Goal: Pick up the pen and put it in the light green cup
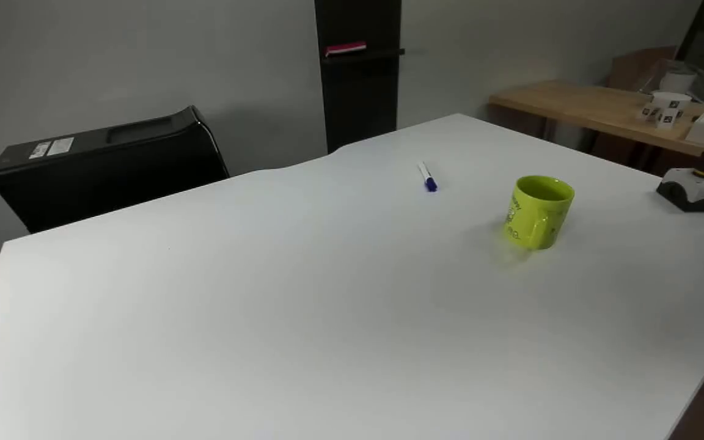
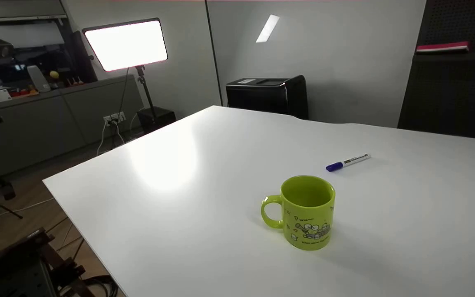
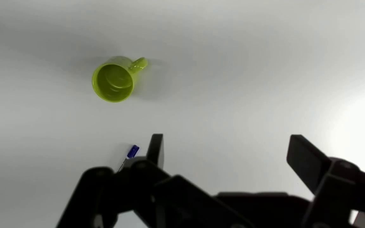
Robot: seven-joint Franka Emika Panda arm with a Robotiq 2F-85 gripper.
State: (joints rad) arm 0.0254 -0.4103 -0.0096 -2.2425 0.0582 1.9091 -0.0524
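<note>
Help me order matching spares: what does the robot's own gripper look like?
Only the wrist view shows the gripper: black, with angular, block-shaped fingertips on chunky linkages with rounded joints. One fingertip's inner face looks grey. I can make out no cables or legible markings on it, and no view clearly shows the arm.

Wrist view: pen (image 3: 131, 153) partly hidden behind claw (image 3: 226, 144); claw cut off by bottom edge.
</note>
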